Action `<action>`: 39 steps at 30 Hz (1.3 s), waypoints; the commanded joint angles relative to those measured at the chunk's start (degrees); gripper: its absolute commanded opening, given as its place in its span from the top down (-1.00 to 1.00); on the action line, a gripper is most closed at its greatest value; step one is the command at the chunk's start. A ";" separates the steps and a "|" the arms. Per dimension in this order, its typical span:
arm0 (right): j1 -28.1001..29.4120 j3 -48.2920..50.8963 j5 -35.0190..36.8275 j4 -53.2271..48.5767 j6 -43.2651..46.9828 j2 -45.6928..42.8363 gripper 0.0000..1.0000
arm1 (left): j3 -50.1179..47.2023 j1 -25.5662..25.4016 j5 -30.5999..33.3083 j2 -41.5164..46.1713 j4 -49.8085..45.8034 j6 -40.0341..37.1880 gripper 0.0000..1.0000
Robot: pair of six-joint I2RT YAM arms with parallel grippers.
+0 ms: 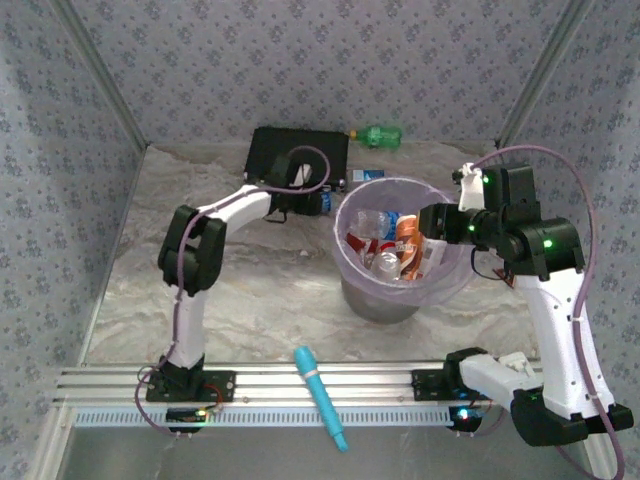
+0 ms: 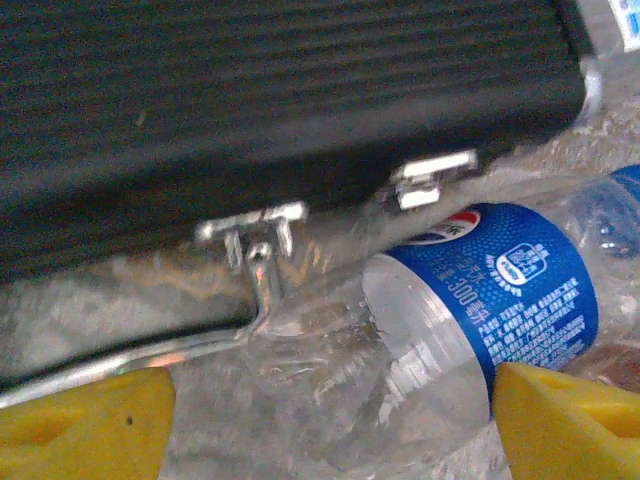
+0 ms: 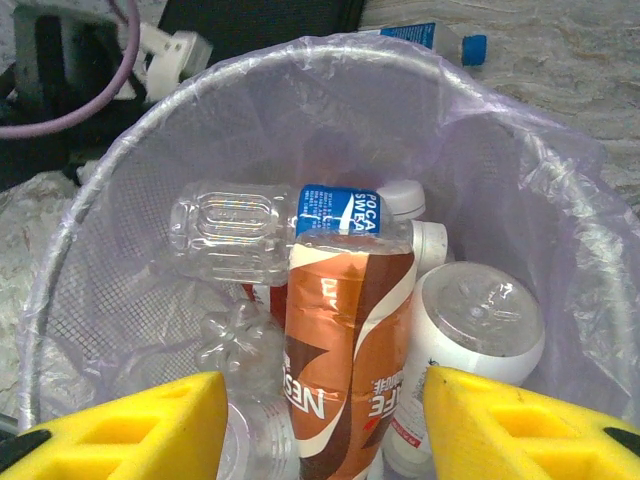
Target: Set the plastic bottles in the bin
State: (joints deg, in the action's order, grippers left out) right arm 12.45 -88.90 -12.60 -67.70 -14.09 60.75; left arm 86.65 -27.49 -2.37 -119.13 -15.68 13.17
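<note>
1. Left gripper (image 2: 330, 435): jaws spread wide, nothing pinched. It hangs low at the front edge of the box (image 2: 280, 90), straddling the blue-label bottle (image 2: 490, 300).
2. That bottle lies on its side just beside the box. The label end is close to one finger and the clear crumpled body runs across the gap, so it sits off-centre in the jaws.
3. The box's wire handle (image 2: 150, 355) and latches (image 2: 430, 175) are right behind the bottle. Clear plastic blurs into the metal there, so I can't tell whether they touch.
4. Step in hand, as I read it: grab this bottle. I'd shift the wrist toward the label so the pads land on the firmer labelled section. The crushed clear part would likely fold and slip.
5. Keep the fingertips on the near side of the handle when closing. Hooking it would drag the box.
6. Close gently and lift straight up before swinging to the bin (image 3: 330, 110).
7. Right gripper (image 3: 325, 425): jaws spread, empty, hovering over the bin mouth. Several bottles are inside, with the orange one (image 3: 345, 340) on top. I'd pull this arm clear so the left has room over the rim.
8. Green bottle (image 1: 378, 135) lies to the right of the box, well apart from the bin. It's next on my list.
</note>
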 commanded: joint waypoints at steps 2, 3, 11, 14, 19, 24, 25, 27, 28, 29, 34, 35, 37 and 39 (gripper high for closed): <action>-0.36 0.90 0.04 0.23 0.02 -0.17 -0.11 | -12.71 2.38 6.30 9.72 3.93 3.76 -0.62; -0.41 0.99 -0.18 0.37 0.11 -0.09 -0.11 | -15.76 2.52 6.97 12.27 4.98 4.28 -0.62; -0.76 2.39 -1.71 2.95 0.64 1.46 -0.11 | -25.23 2.66 8.62 28.11 2.35 0.68 -0.71; -0.85 2.68 -2.13 3.58 0.72 1.99 -0.11 | -21.02 2.70 6.92 26.90 -0.58 -2.09 -0.79; -0.85 3.20 -2.30 3.75 0.46 1.57 -0.11 | -12.62 2.53 2.34 20.43 -2.06 4.26 -0.85; -1.07 3.13 -1.70 2.08 0.68 0.28 -0.12 | -11.38 -0.01 -2.29 18.50 1.92 21.80 -0.72; -1.19 3.12 -1.64 1.96 0.77 0.04 -0.12 | -11.74 -0.93 -3.00 18.29 3.27 25.98 -0.71; -1.44 3.12 -1.62 2.03 0.89 -0.12 -0.12 | -12.62 -1.93 -5.66 17.31 6.38 33.32 -0.69; -1.55 3.12 -1.74 2.11 0.95 -0.11 -0.12 | -13.41 -2.40 -7.64 16.56 9.04 37.39 -0.69; -1.66 3.10 -1.93 2.14 0.99 -0.02 -0.12 | -14.26 -2.74 -9.29 15.91 11.38 41.14 -0.68; -1.99 3.54 -2.16 2.22 1.51 -0.18 -0.12 | -18.79 -4.62 -13.58 12.95 22.39 53.42 -0.67; -2.13 3.56 -2.11 2.15 1.60 -0.17 -0.12 | -19.17 -5.08 -13.36 12.59 23.04 54.39 -0.68; -2.26 3.56 -1.99 1.96 1.85 -0.35 -0.12 | -19.61 -6.01 -12.05 12.43 22.87 55.58 -0.71; -2.54 3.69 -1.99 1.99 1.87 -0.46 -0.12 | -20.66 -6.90 -11.22 12.22 23.89 57.34 -0.76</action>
State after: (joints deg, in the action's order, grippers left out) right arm 10.41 -85.62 -14.22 -64.69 -13.45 61.21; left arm 66.74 -33.19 -12.88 -107.09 3.33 64.12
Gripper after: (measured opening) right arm 0.561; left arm 0.877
